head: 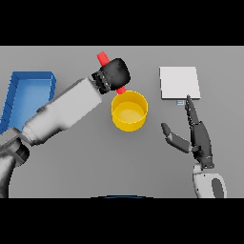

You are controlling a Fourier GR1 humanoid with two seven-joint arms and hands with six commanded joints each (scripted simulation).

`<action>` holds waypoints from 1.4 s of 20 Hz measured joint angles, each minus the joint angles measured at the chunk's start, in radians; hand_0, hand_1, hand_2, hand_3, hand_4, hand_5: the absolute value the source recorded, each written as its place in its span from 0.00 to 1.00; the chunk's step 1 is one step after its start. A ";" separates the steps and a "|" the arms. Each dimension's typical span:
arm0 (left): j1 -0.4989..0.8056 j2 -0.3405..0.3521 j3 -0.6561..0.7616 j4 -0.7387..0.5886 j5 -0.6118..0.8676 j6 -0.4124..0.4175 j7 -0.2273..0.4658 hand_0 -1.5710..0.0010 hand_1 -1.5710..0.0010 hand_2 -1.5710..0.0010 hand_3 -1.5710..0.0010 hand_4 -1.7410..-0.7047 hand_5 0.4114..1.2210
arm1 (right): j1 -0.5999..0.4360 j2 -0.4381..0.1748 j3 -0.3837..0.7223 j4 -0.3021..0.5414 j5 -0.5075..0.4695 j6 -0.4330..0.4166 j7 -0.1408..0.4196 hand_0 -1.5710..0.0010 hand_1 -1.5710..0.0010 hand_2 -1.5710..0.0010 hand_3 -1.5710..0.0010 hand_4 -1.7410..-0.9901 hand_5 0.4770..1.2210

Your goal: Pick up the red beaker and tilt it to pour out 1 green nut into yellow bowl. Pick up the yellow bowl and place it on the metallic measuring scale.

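Now one red beaker [102, 58] in left robot hand [114, 74] – one yellow bowl [129, 111] below

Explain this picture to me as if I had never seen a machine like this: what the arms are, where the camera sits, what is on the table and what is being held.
This is a two-armed humanoid robot, seen from a camera in its own head, looking down at a grey table. Its left hand is closed round a red beaker and holds it tilted above a yellow bowl. Its right hand is open, fingers straight, and holds nothing; its fingertips reach toward the flat metallic scale. At the table's far left stands a blue bin. I cannot make out any nut in the bowl.
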 measured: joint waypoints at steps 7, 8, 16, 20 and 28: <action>-0.053 -0.007 -0.121 0.040 -0.124 0.041 -0.049 0.00 0.00 0.00 0.00 0.01 1.00 | -0.008 0.006 0.000 -0.001 0.000 -0.005 0.000 1.00 1.00 1.00 1.00 0.81 0.14; -0.060 -0.016 -0.136 0.046 -0.141 0.047 -0.051 0.00 0.00 0.00 0.00 0.01 1.00 | -0.001 0.008 0.008 0.003 0.007 -0.003 -0.005 1.00 1.00 1.00 1.00 0.81 0.14; -0.235 -0.026 -0.201 0.083 -0.245 0.055 -0.115 0.00 0.00 0.00 0.00 0.01 1.00 | 0.015 0.016 0.002 -0.013 -0.005 -0.008 -0.003 1.00 1.00 1.00 1.00 0.80 0.12; -0.379 0.022 -0.109 0.159 -0.220 0.075 -0.123 0.00 0.00 0.00 0.00 0.02 1.00 | -0.014 0.015 0.005 0.004 0.011 -0.016 0.011 1.00 1.00 1.00 1.00 0.81 0.10; -0.505 0.189 0.399 0.460 0.125 0.016 0.063 0.00 0.00 0.00 0.04 0.01 1.00 | -0.025 0.009 0.009 0.019 -0.021 0.020 -0.022 1.00 1.00 1.00 1.00 0.83 0.14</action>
